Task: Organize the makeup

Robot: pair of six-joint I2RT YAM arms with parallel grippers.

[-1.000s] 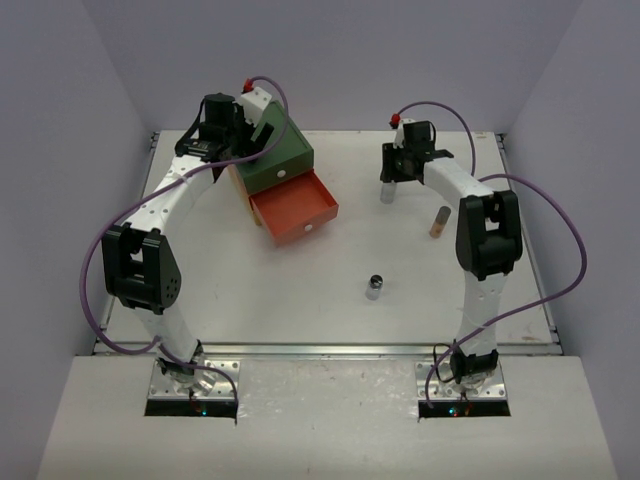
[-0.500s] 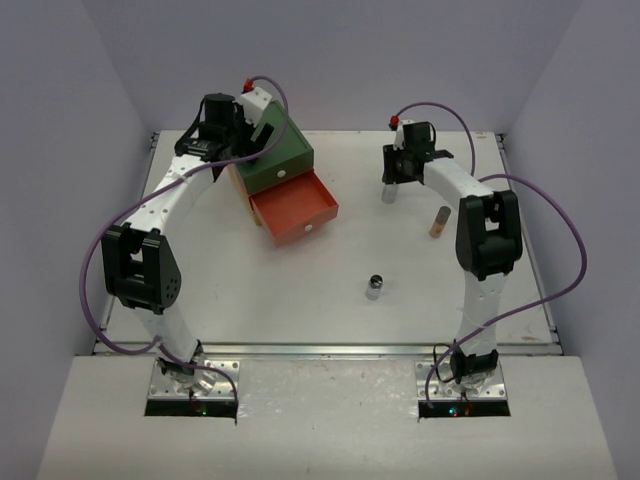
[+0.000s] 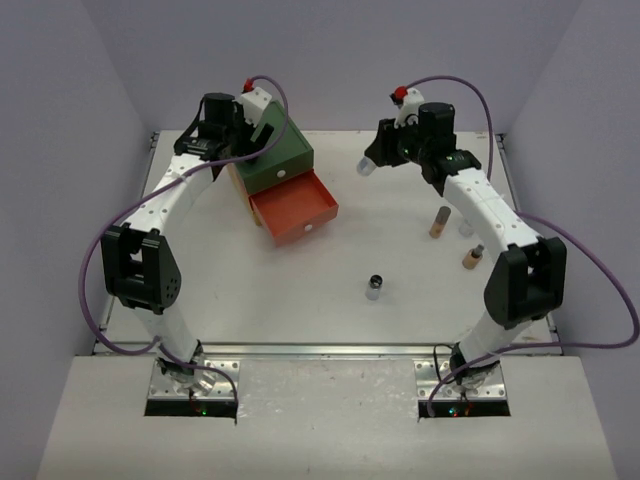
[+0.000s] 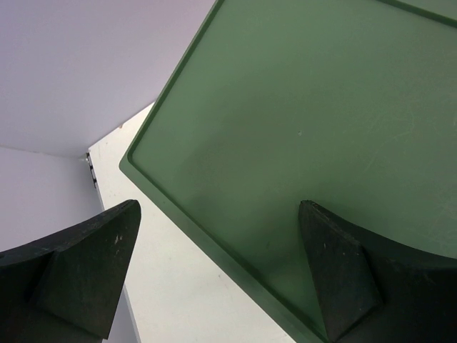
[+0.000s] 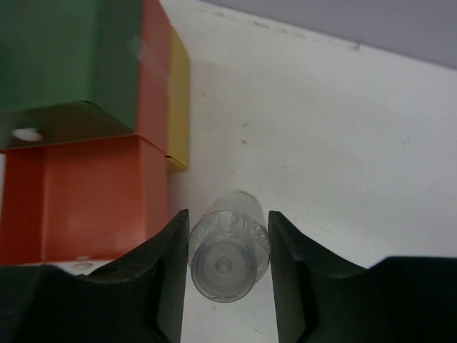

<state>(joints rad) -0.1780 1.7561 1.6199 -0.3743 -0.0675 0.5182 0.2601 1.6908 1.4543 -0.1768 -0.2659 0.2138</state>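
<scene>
Orange drawer [image 3: 295, 208] open, bare floor showing. Right gripper [image 5: 227, 239] pinches clear bottle [image 5: 227, 263]; its wrist view and the top view show the grip plainly. Left gripper [image 4: 218, 236] spread above green box top [image 4: 300, 107].

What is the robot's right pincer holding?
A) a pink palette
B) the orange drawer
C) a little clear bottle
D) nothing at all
C: the right wrist view shows the right pincer closed on a little clear bottle, gripping it from both sides.
</scene>
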